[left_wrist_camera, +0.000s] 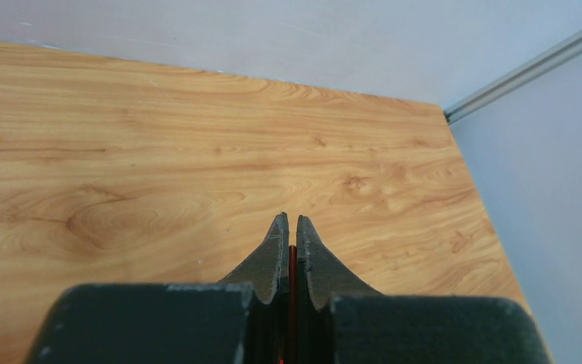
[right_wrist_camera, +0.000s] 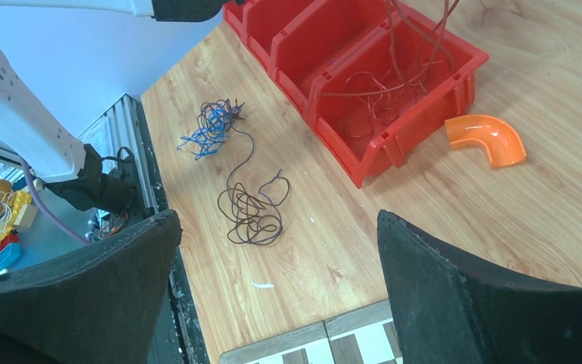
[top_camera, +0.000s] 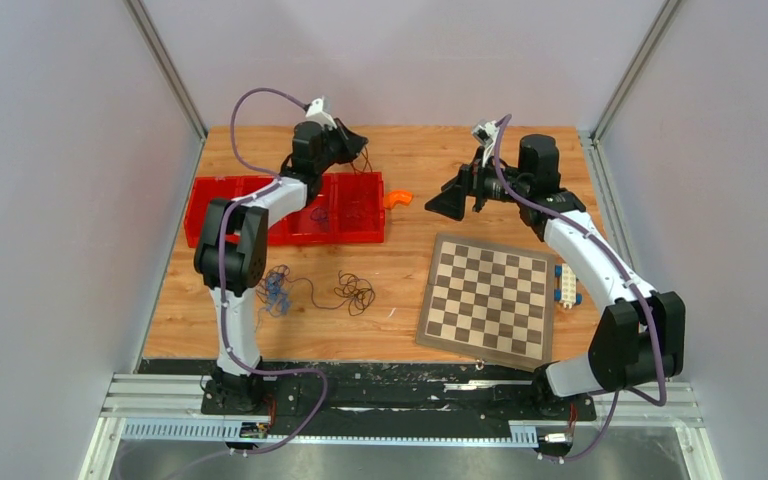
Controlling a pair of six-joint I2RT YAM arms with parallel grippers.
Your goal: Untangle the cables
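Note:
My left gripper (top_camera: 352, 141) hangs over the far right compartment of the red bin (top_camera: 260, 186). In the left wrist view it (left_wrist_camera: 289, 221) is shut on a thin red cable (left_wrist_camera: 292, 267). Red wire strands (right_wrist_camera: 405, 53) drop from above into that compartment and pile up there. A blue tangle (top_camera: 277, 288) mixed with dark wire lies on the table in front of the bin; it also shows in the right wrist view (right_wrist_camera: 211, 129). A dark brown-black curly cable (top_camera: 355, 293) (right_wrist_camera: 250, 208) lies beside it, joined by one strand. My right gripper (top_camera: 450, 204) (right_wrist_camera: 278, 220) is wide open and empty, held above the table.
An orange pipe elbow (top_camera: 396, 198) (right_wrist_camera: 489, 140) lies right of the bin. A chessboard (top_camera: 488, 298) (right_wrist_camera: 311, 343) lies at the near right, with a white and blue brick toy (top_camera: 566, 285) beside it. Grey walls close in the table.

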